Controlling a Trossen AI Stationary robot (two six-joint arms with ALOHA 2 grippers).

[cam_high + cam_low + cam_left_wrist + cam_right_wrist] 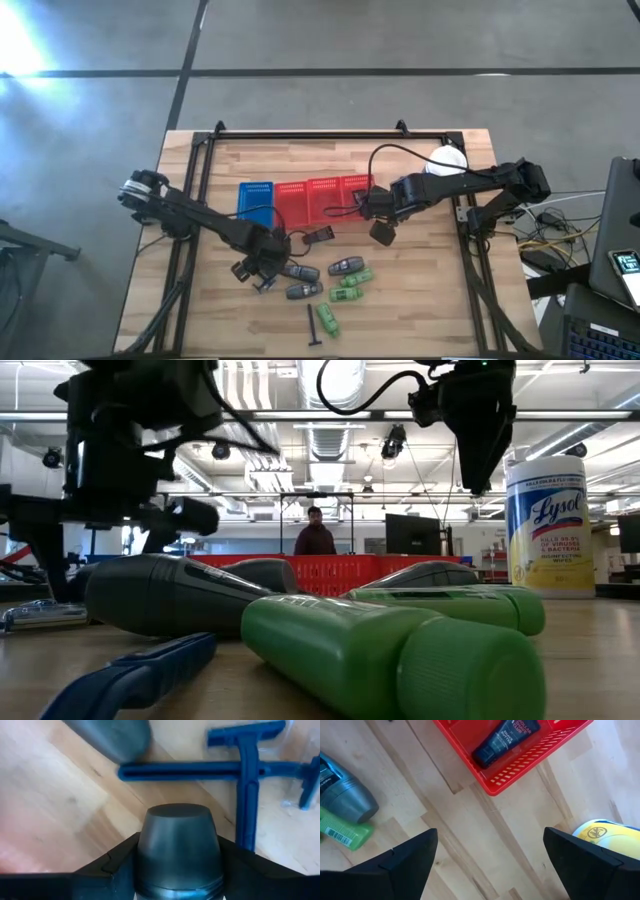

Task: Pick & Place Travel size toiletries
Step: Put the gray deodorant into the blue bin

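Observation:
My left gripper [268, 268] is at the table's near left, closing on a grey-silver oval bottle [176, 842]. Blue razors [245, 770] lie on the table beyond it. Two more grey bottles [345, 266] [303, 291], three green bottles [352, 280], a thin blue razor [312, 326] and a dark packet [318, 236] lie on the table. My right gripper [490, 870] is open and empty above bare wood just right of the red basket [520, 765], in which a dark tube [506, 740] lies. My left gripper is closing on the grey bottle from its two sides [142, 855], one finger [115, 867] at each. The bottle lies across the fingers, and its blunt end [175, 812] sticks out past them. In the low view the bottle [190, 515] looks level and rests on the table.
A blue basket [255, 198] and red baskets [325, 200] stand in a row at the table's middle. A white tub with a yellow label [545, 520] stands at the far right. A person [315, 532] is in the room behind. Cables run along the right arm.

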